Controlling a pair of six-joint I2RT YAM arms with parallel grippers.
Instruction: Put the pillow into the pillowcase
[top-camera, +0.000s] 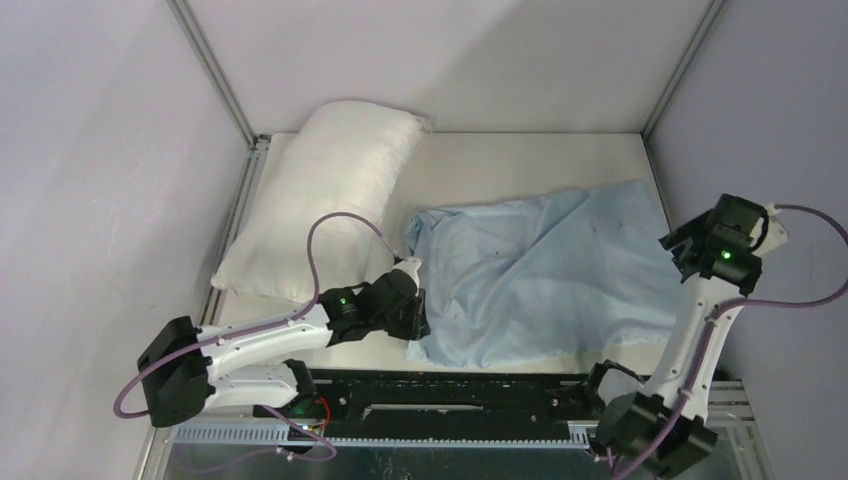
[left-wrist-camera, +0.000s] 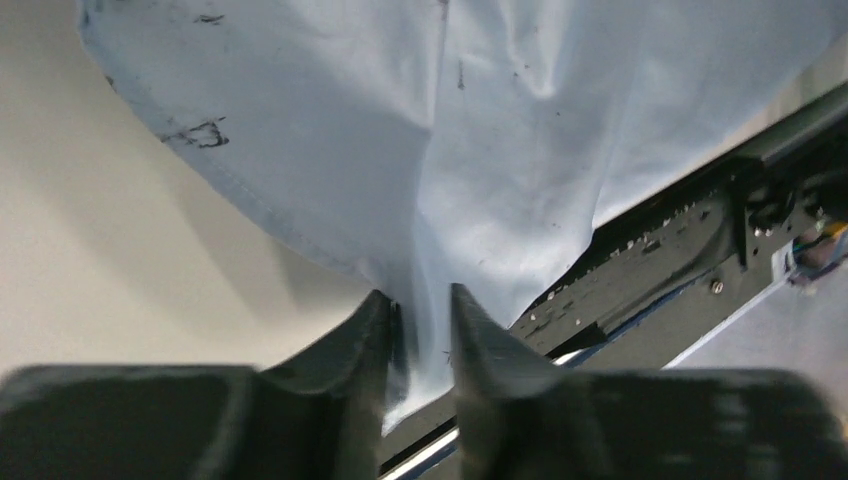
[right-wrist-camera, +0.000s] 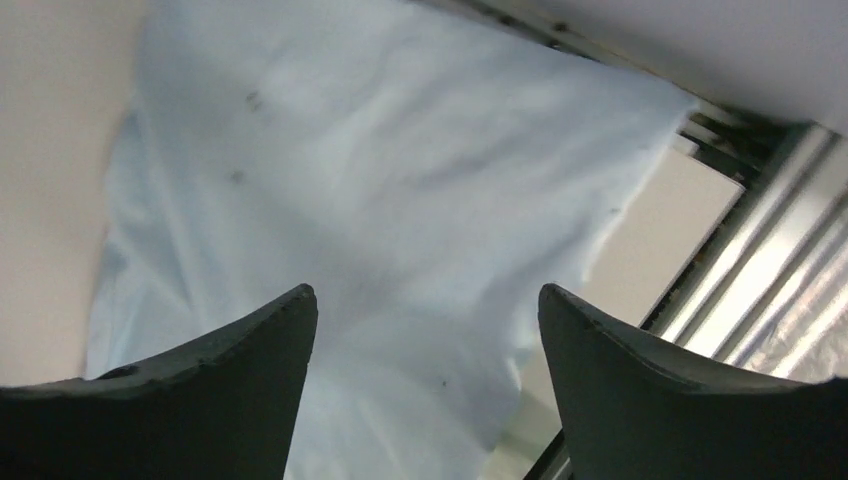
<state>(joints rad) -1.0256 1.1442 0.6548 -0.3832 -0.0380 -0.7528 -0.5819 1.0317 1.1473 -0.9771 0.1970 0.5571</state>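
The pillow (top-camera: 325, 200), plump and white, lies at the back left of the table, slanting along the left wall. Beside it the light blue pillowcase (top-camera: 540, 270) is spread out, wrinkled, across the middle and right. My left gripper (top-camera: 416, 320) sits at the pillowcase's near left corner. In the left wrist view its jaws (left-wrist-camera: 420, 292) stand slightly apart, so it is open, with a fold of the pillowcase (left-wrist-camera: 480, 130) hanging loosely between them. My right gripper (top-camera: 678, 245) hovers at the right edge of the cloth. It is wide open (right-wrist-camera: 427, 290) above the pillowcase (right-wrist-camera: 380, 200), holding nothing.
A black rail (top-camera: 450, 385) runs along the near edge, just under the pillowcase's front hem. Pale walls and metal frame posts (top-camera: 215, 65) close in the cream table (top-camera: 500, 160) on three sides. The right arm stands close to the right wall.
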